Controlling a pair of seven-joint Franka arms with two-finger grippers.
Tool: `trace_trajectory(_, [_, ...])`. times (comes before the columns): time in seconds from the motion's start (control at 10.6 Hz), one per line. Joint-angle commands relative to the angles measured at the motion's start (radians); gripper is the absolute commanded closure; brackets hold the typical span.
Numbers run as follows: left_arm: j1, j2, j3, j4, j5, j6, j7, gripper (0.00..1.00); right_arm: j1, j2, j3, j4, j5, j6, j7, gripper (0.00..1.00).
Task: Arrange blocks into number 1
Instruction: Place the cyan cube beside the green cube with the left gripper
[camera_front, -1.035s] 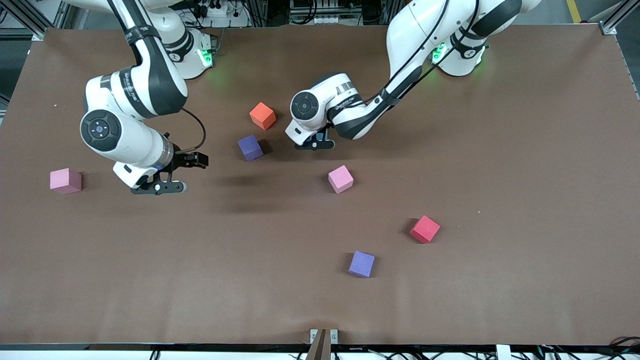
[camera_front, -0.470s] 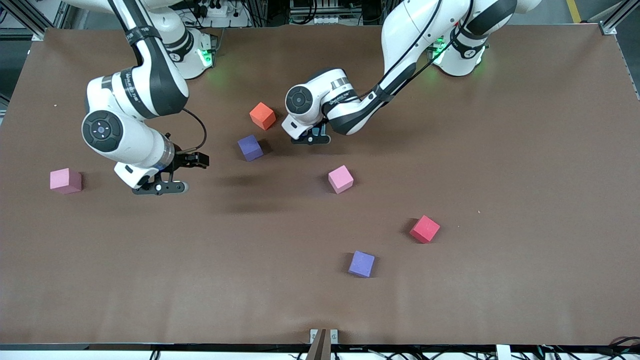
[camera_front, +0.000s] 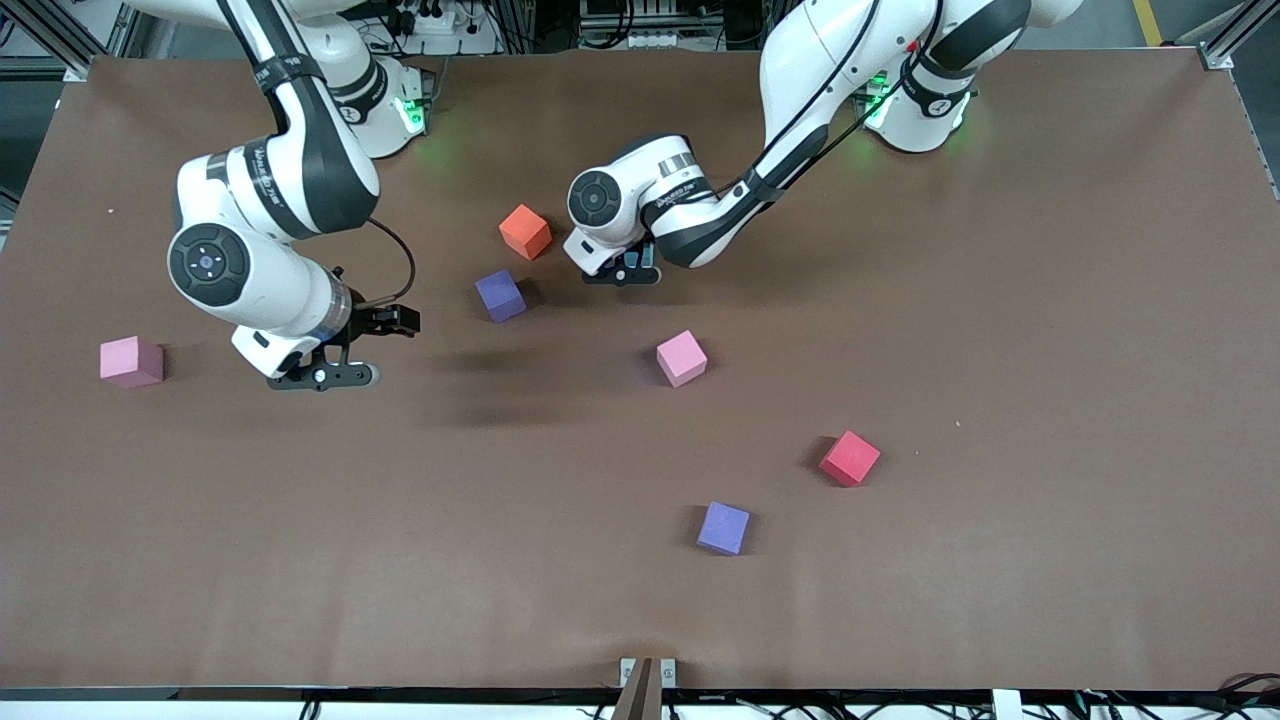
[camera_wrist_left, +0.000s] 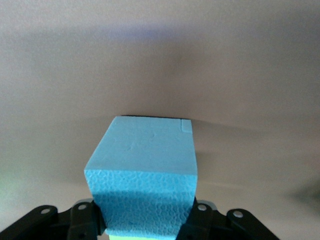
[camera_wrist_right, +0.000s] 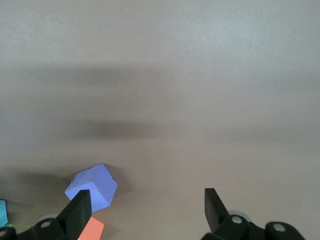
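Currently no digit is formed: left gripper grasps the light blue foam cube beside the orange foam cube; right gripper waits, released.

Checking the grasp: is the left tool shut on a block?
Yes: the left tool is shut on the light blue block, which fills the gap between its fingers.

Both Franka arms wear glossy white shells with black joint bands carrying small white lettering, round dark end caps, thin black cables looping outside, green lights glowing at their bases, and black screw-dotted finger mounts
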Motion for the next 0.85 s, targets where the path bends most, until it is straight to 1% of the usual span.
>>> trace_trajectory(0.0, [-0.017,0.000,0.008,0.007,-0.026,-0.017,0.021,1.00,-0.006,0.017,0.009,0.016,-0.016,-0.006,-0.009,0.00])
trace_trajectory(0.19, [-0.028,0.000,0.008,0.005,-0.026,-0.017,0.020,1.00,-0.006,0.019,0.009,0.016,-0.015,-0.005,-0.009,0.00])
trace_trajectory(0.38, [-0.037,0.000,0.008,0.004,-0.025,-0.025,0.024,0.01,-0.005,0.020,0.009,0.016,-0.015,-0.005,-0.009,0.00])
trace_trajectory(0.56, [-0.034,-0.010,0.008,0.010,-0.025,-0.048,0.016,0.00,0.001,0.020,0.011,0.015,-0.015,-0.005,-0.011,0.00])
trace_trajectory(0.75, [-0.003,-0.036,0.009,0.019,-0.013,-0.069,0.015,0.00,0.003,0.019,0.013,0.010,-0.015,-0.006,-0.026,0.00])
